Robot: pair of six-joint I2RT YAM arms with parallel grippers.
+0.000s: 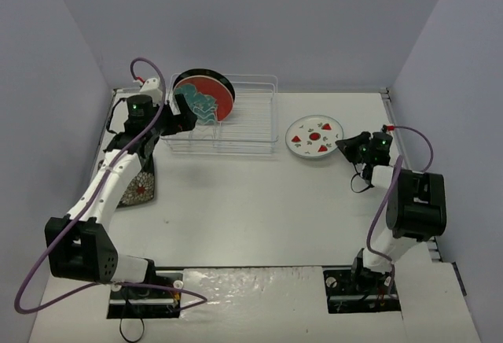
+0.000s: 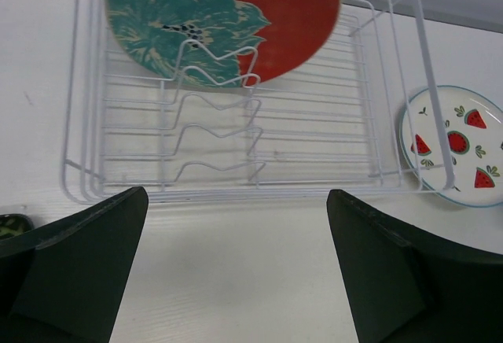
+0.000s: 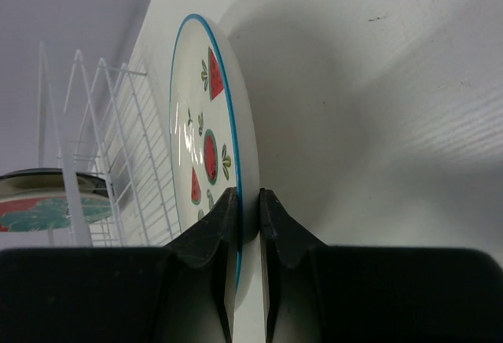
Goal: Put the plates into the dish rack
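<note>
The white wire dish rack stands at the back left. A red-and-teal plate stands upright in its left end, with a black rim showing just behind it. The white plate with red spots is held up just right of the rack. My right gripper is shut on its near-right rim, one finger above and one below. My left gripper is open and empty in front of the rack's left end. The black floral plate lies at the left under my left arm.
The left wrist view shows the rack's prongs, the red-and-teal plate and the spotted plate beyond the rack's right end. The right wrist view shows the rack just behind the spotted plate. Grey walls enclose the white table.
</note>
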